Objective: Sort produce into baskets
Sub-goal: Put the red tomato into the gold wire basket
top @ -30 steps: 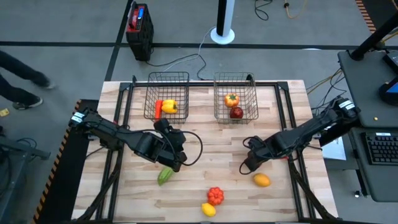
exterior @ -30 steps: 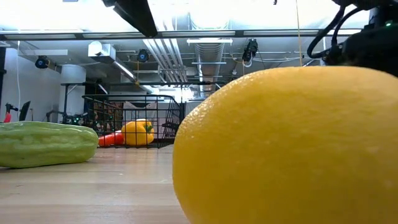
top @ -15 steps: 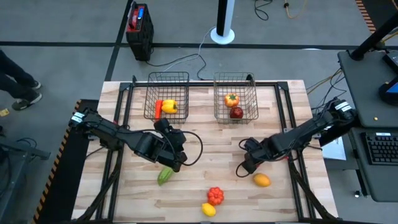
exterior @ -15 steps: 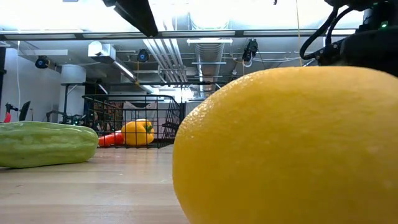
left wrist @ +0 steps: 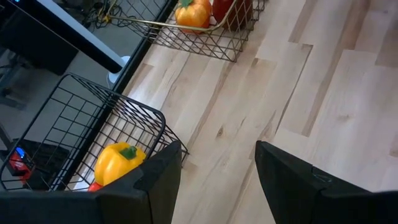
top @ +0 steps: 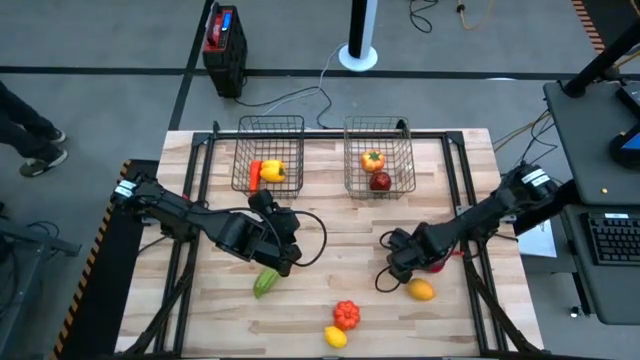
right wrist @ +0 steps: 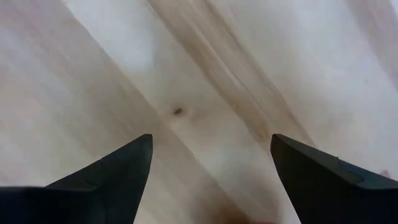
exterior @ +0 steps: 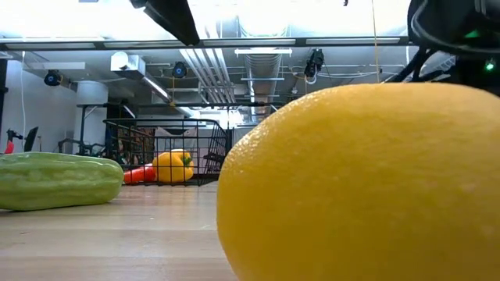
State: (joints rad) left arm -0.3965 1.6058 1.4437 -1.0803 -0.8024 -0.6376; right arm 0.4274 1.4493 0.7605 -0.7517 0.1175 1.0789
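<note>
Right gripper (top: 398,268), fingers spread wide over bare table (top: 340,240), hangs low with the orange (top: 422,290) just beside it. A centred descent is advised so both fingertips straddle the round fruit. Left gripper (top: 283,258), also spread, waits beside the cucumber (top: 266,282).

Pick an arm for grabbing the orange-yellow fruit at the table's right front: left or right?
Right. Its hand hangs open beside the orange-yellow fruit, nothing between its fingers. The left hand, also open, sits across the table by the green cucumber.
</note>
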